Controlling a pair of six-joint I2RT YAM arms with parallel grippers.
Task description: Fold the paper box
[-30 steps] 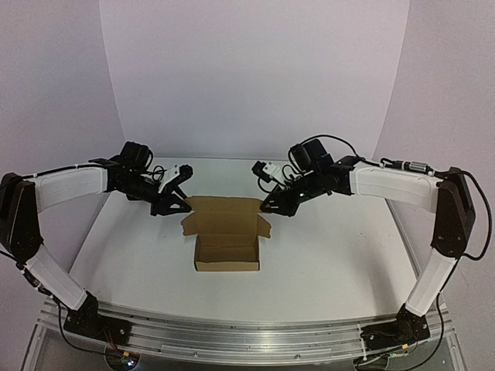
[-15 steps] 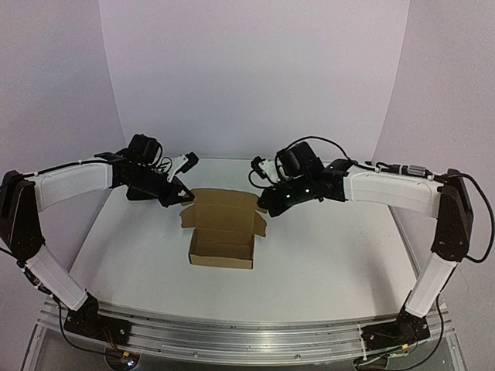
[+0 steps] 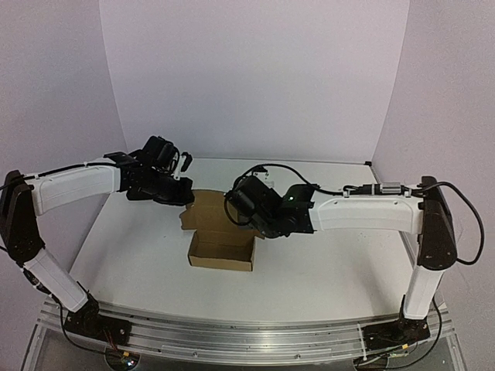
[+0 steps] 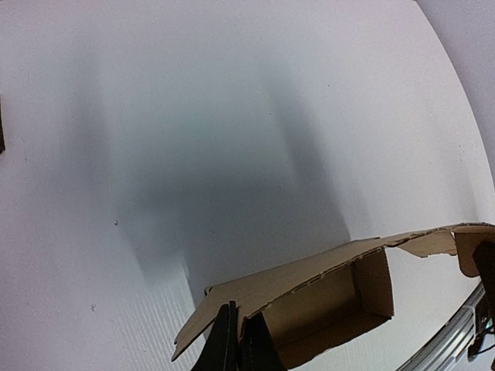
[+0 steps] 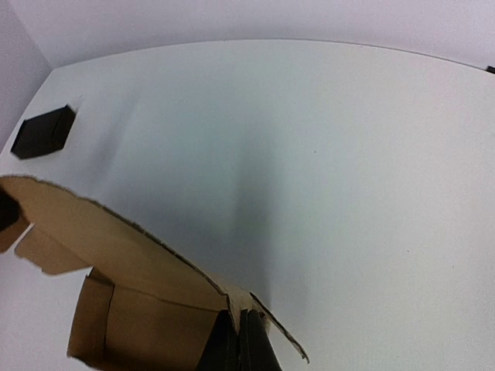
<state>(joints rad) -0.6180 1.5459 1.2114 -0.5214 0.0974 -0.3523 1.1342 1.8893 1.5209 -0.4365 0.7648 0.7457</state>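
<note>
- Left tool (image 4: 238,345) and right tool (image 5: 237,340) are each pinching a corner of the box (image 3: 222,250) lid (image 5: 116,232).
- Light, bendy cardboard, judging by its thinness: holding near the crease is looking safest.

From my seat I can read no text, label, brand, number or sign in any view, and the box (image 3: 223,247) shows only plain brown card.
</note>
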